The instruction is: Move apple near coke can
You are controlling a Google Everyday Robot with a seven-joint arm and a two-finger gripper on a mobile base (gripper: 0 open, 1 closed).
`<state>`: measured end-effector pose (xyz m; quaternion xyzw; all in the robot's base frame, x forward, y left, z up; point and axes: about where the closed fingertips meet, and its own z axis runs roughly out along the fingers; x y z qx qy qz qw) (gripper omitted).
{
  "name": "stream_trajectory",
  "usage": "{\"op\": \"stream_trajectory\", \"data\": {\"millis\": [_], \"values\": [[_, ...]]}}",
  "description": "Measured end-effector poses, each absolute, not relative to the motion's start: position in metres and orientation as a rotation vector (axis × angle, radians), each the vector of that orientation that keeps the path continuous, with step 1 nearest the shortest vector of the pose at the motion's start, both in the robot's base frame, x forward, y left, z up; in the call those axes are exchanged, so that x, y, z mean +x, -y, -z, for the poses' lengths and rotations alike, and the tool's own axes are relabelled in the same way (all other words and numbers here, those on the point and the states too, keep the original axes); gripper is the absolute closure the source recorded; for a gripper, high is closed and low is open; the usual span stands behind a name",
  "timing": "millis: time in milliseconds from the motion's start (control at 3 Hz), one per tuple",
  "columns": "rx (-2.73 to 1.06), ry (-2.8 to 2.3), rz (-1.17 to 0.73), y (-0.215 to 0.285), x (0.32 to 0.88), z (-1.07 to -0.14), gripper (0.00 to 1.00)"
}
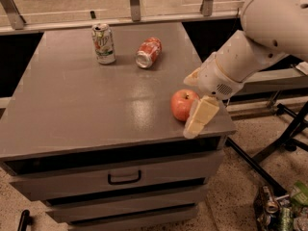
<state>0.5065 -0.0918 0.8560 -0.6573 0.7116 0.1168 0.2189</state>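
The red-orange apple (pixel 182 104) sits on the grey cabinet top (pixel 86 105) near its front right corner. The red coke can (pixel 148 52) lies on its side at the back middle of the top, silver end toward me, well apart from the apple. My gripper (pixel 195 100) comes in from the right on a white arm (pixel 250 52) and is open, right beside the apple's right side. One cream finger (pixel 201 116) hangs in front of and below the apple, the other (pixel 192 76) shows above it. The apple rests on the top, not lifted.
A white and green soda can (pixel 104 43) stands upright at the back, left of the coke can. The cabinet has drawers with a dark handle (pixel 124 178). A black stand's legs (pixel 269 148) and some litter (pixel 281 208) lie on the floor at the right.
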Motion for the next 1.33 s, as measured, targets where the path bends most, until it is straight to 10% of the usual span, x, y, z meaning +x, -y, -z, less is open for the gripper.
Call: {"op": "stream_trajectory", "data": {"millis": [1000,1333], "values": [[-1.846,-1.939,-0.278,0.085,0.501,-0.871,0.91],[-1.875,-1.908,-0.206,0.081,0.528,-0.886,1.00]]}}
